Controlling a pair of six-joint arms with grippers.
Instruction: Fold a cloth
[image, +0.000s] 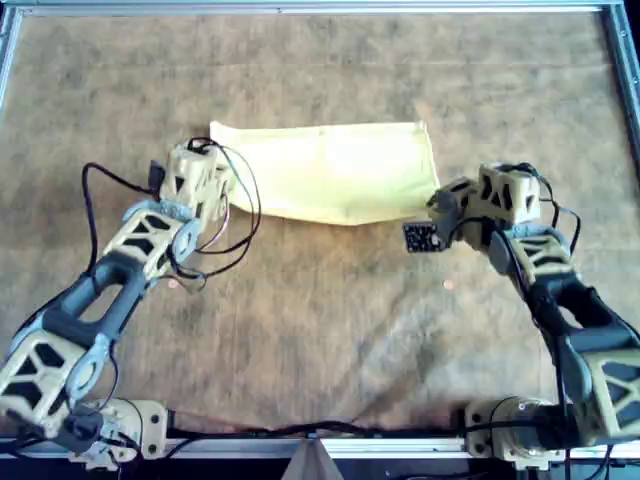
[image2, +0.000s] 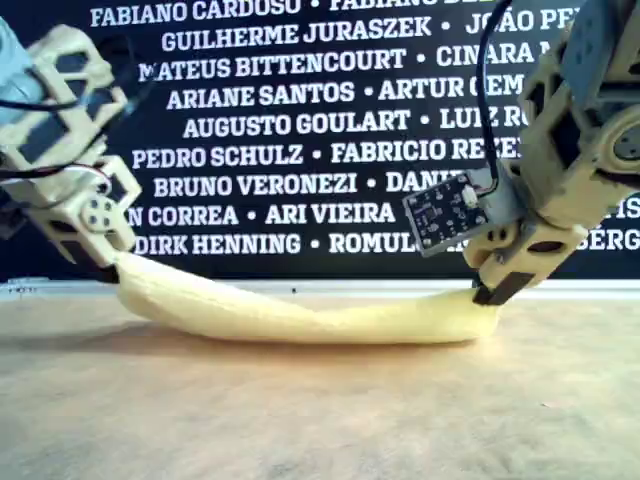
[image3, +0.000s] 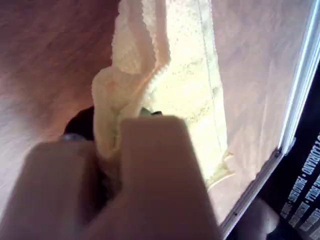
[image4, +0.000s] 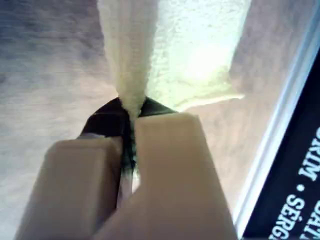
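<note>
The pale yellow cloth (image: 335, 170) lies folded over as a wide band on the brown table, its near edge lifted by both grippers. My left gripper (image: 222, 190) is shut on the cloth's near corner at the overhead view's left; in the left wrist view bunched cloth (image3: 150, 75) is pinched between the fingers. My right gripper (image: 436, 207) is shut on the near corner at the overhead view's right, and the cloth (image4: 131, 65) runs as a thin folded edge out of its jaws. In the exterior view the cloth (image2: 300, 312) sags between the two grippers.
A metal rail (image: 310, 9) frames the table's far side and another rail (image: 622, 60) the overhead view's right side. A black banner with white names (image2: 300, 130) stands behind the table. Cables (image: 240, 215) loop off the left arm.
</note>
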